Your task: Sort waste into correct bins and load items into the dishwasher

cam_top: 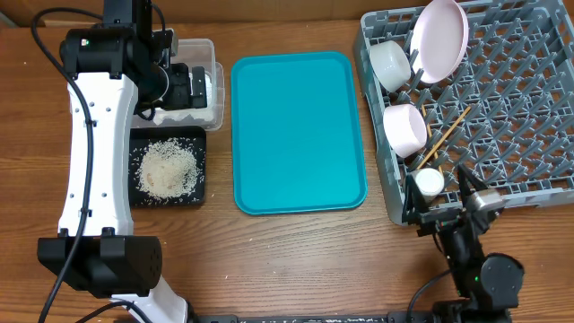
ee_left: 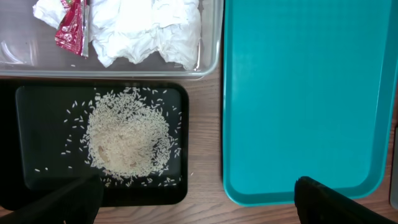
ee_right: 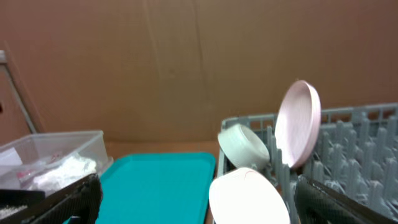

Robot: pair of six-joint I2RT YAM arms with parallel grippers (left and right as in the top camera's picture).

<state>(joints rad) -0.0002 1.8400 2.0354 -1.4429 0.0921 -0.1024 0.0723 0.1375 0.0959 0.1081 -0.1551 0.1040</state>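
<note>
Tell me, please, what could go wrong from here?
The plate stands on edge, leaning in the rack; a knock could tip it onto the bowl beside it. The cup sits at the rack's corner, right by the open right hand, so a careless pull-back might nudge it. The chopsticks lie slanted across the rack and might slip through its grid.

Left arm [cam_top: 90,152]: long white link runs well left of the teal tray [cam_top: 299,133], and the wrist bends in toward the tray's upper-left corner.
Left gripper [cam_top: 193,85]: just left of that corner, facing down, fingers [ee_left: 62,199] spread wide.
Right arm [cam_top: 489,274]: folded low, right of the tray's lower-right corner.
Right gripper [cam_top: 439,213]: held about level, fingers [ee_right: 56,199] wide apart.
</note>
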